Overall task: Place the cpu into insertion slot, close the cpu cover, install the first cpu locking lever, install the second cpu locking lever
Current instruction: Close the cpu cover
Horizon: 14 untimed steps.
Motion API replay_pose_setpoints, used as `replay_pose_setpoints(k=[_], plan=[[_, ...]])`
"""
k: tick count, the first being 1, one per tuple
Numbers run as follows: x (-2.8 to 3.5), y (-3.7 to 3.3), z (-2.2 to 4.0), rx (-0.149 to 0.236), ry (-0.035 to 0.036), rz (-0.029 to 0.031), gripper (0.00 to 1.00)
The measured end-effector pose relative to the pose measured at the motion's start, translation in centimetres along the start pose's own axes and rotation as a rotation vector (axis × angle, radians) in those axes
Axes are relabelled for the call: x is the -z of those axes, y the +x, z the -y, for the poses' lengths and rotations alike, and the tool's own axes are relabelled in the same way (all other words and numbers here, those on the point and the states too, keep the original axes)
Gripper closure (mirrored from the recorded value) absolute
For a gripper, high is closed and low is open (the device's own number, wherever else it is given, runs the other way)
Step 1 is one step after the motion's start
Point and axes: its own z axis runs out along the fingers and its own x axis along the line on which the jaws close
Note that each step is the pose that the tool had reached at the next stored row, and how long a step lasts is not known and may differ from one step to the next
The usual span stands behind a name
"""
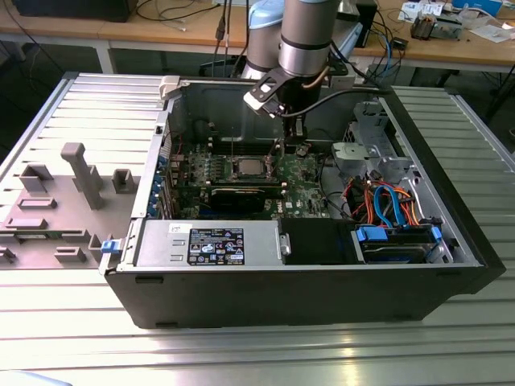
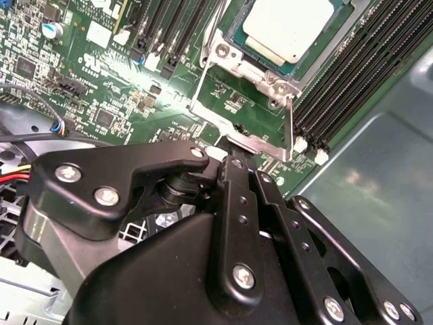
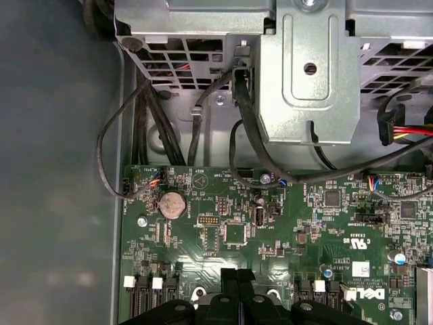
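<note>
The cpu [image 2: 289, 27] lies flat in the insertion slot [image 2: 252, 140], its silvery top facing up; it also shows mid-board as the cpu [image 1: 246, 167]. The cpu cover [image 2: 233, 57] stands open beside the chip as a metal frame. A thin locking lever [image 2: 291, 125] runs along the socket's edge near the memory slots. My gripper [image 2: 243, 169] hangs low over the board just beside the socket's metal rim, fingers [image 2: 233, 186] pressed together with nothing visible between them. It appears as the gripper [image 3: 237, 277] and the gripper [image 1: 298, 145] too.
The open case [image 1: 451, 265] holds a grey power supply box [image 1: 209, 241], a drive cage [image 3: 304, 81] and coloured cables [image 1: 386, 205] at the exterior view's right. Long memory slots [image 2: 352, 74] flank the socket. A grey fixture block [image 1: 76, 173] stands outside, left of the case.
</note>
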Motion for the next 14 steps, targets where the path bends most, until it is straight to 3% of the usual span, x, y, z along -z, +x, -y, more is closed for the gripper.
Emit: replay_pose_setpoints(k=[12,14], plan=[[0.02,0.03,1.1,0.0,0.0,-0.0001,0.89],[0.03,0.05,1.51,0.0,0.0,0.0,0.89]])
